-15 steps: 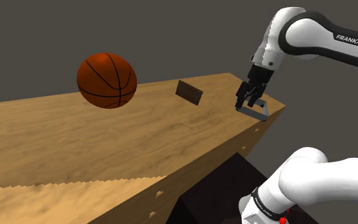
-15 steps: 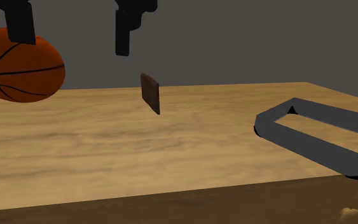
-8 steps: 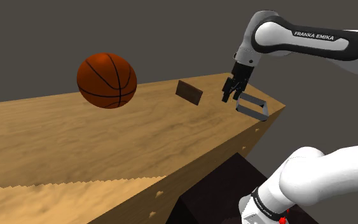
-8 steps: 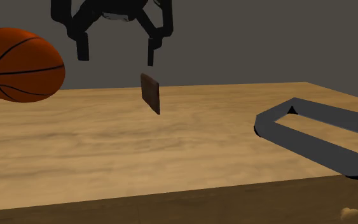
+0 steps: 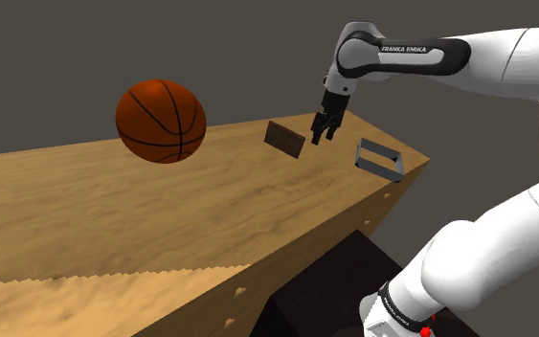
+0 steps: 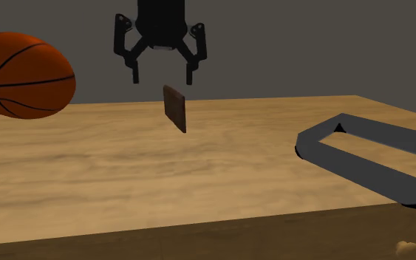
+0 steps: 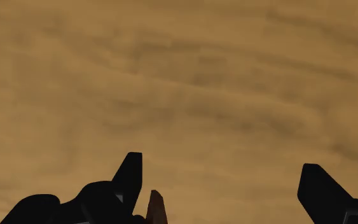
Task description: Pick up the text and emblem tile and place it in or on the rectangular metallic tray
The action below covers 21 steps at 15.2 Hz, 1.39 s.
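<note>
The jaws are spread wide and grasp nothing. They hang beside the brown tile (image 6: pixel 174 107), which stands on edge on the wooden surface (image 5: pixel 114 201), between the basketball (image 5: pixel 160 121) and the grey tray (image 6: pixel 361 168). The wide spread leaves room to straddle the thin slab. In the wrist view the tile sits nearer one finger (image 7: pixel 130 175), so centring likely precedes descent.
</note>
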Motion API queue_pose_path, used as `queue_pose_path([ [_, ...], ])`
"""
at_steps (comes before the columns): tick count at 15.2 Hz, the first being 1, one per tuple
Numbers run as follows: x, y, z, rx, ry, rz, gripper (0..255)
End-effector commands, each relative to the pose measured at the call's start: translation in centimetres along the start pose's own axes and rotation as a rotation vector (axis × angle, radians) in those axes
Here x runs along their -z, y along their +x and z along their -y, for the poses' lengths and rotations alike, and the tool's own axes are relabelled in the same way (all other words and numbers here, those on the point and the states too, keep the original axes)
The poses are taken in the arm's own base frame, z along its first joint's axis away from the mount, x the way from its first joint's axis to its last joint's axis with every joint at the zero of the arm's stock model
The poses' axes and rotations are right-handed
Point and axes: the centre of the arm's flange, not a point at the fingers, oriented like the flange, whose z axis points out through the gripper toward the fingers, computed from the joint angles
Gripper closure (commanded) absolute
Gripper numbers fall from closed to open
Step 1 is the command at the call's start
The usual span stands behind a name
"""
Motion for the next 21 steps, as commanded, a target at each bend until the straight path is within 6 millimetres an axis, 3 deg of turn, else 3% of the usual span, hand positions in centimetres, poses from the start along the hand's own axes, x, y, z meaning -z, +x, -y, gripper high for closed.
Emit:
queue_pose_path([
  [1, 0.0, 2.7, -0.5, 0.032, -0.011, 0.001, 0],
  [11, -1.7, 15.6, -1.9, 0.186, -0.064, 0.008, 0],
  [21, -5.8, 16.2, -2.2, 0.193, -0.066, 0.008, 0],
])
